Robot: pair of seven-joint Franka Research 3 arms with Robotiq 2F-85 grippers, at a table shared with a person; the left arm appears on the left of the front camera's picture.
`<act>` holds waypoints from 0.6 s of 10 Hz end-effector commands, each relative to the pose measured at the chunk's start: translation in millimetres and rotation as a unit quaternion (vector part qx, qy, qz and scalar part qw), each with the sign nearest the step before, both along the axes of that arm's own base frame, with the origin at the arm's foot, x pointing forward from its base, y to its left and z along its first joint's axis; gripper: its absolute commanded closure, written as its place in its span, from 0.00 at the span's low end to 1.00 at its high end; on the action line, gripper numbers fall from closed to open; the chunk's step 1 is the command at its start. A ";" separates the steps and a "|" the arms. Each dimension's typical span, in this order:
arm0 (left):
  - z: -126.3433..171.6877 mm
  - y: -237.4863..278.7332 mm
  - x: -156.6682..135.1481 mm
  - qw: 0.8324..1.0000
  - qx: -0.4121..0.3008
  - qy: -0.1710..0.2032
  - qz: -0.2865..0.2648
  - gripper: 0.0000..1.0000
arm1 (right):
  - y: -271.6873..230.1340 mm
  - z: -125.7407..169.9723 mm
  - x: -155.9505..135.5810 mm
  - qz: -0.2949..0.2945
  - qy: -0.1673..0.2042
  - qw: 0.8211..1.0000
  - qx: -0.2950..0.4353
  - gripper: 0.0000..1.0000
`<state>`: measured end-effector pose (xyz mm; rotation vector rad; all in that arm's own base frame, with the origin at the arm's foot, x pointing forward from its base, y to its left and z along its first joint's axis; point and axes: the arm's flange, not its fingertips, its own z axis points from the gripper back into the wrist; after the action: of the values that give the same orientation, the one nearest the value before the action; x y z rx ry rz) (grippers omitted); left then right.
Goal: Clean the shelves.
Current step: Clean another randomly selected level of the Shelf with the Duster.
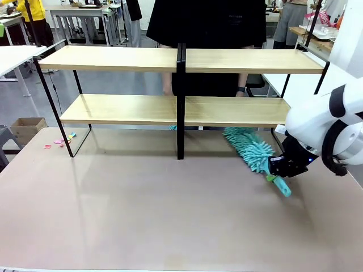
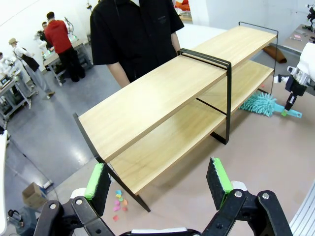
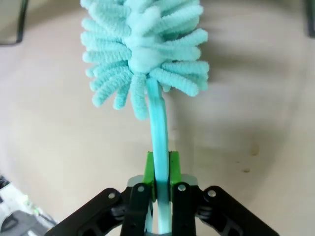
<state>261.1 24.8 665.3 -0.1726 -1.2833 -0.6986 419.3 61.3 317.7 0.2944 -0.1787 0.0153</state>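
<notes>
At the desk's right side, low, just in front of the rack — location: my right hand (image 1: 282, 168) sits here, near the desk (image 1: 147, 209) surface.
Right hand, state: fully closed on the thin handle of the teal duster (image 1: 252, 149); the handle runs between my green pads (image 3: 149, 169), fluffy head pointing away from me.
Left hand, state: my left hand (image 2: 160, 183) is held well above the desk, wide open, holding nothing.
Shelves, position: the shelves (image 1: 181, 85) stand across the far half of the desk, two wooden boards split by a black centre post (image 1: 181, 102); both boards look bare.
Duster, position: head lies on the desk under the right end of the lower board, touching or nearly touching its front edge; I cannot tell which.
Person, position: stands close behind the rack at its middle, one hand (image 1: 241, 90) low behind the right half.
Risk 1: grip is partway down a slim handle, so the duster could pivot or slip once the head drags on wood.
Risk 2: lifting from under the lower board could catch its edge and shove the light rack.
Risk 3: a sweep across could strike the centre post.
Risk 4: a deep reach could meet the person's hand.
</notes>
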 end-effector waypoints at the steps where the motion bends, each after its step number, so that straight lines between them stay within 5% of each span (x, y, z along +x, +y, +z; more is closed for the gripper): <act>1: 0.0 0.0 0.2 1.000 0.002 0.000 0.003 0.00 | -17.1 11.4 -27.5 -0.085 0.012 0.995 -0.050 0.87; 4: 0.0 0.0 0.2 1.000 0.002 0.000 0.003 0.00 | -31.5 33.9 -40.9 -0.123 -0.055 0.989 -0.054 0.87; 6: 0.0 0.0 0.2 1.000 0.002 0.000 0.003 0.00 | -4.5 27.4 -45.5 -0.004 -0.073 0.997 -0.019 0.87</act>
<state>261.2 24.8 665.1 -0.1729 -1.2828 -0.6986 428.4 42.4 364.4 0.2011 -0.3055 -0.0869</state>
